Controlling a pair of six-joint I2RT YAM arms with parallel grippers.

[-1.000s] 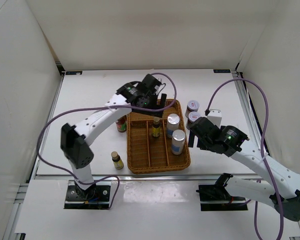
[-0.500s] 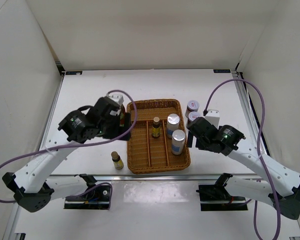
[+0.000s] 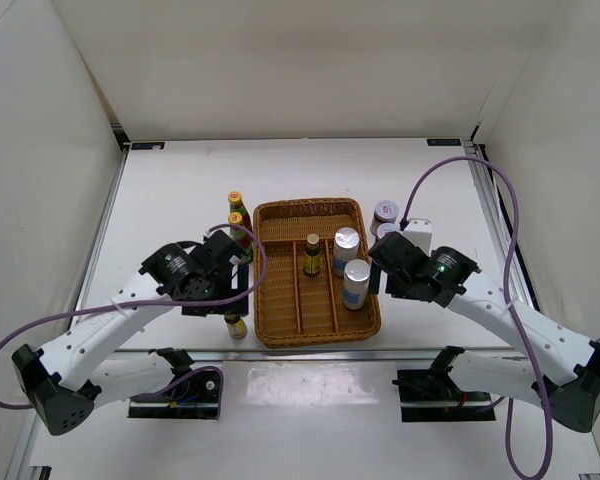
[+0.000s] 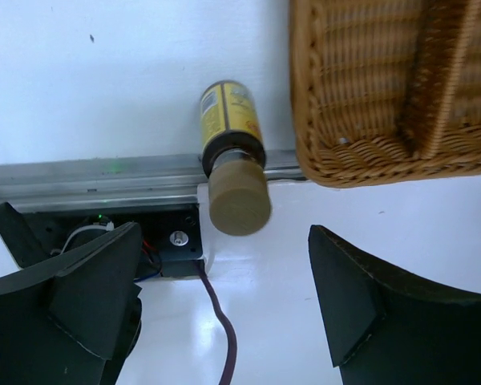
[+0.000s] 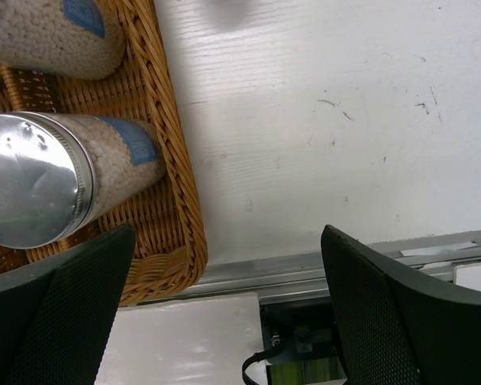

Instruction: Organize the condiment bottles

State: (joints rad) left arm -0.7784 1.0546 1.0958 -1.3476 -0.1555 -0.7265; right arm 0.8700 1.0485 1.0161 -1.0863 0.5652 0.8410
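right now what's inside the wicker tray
The wicker tray holds a far shaker and a near shaker in its right compartment, a tiny dark bottle in the middle; the left looks bare. Wicker under them is hidden.

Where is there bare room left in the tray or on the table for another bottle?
The wicker tray's left compartment is empty, and the table is bare behind the tray. Crowded: the right compartment with two shakers, and the jars beside the right gripper.

White counter [image 3: 180,190] carries a wicker tray [image 3: 310,204] at centre — two red sauce bottles [image 3: 237,222] at its ten o'clock, two white-lidded jars [image 3: 384,211] at two, a tiny brown bottle [image 3: 236,324] at seven.
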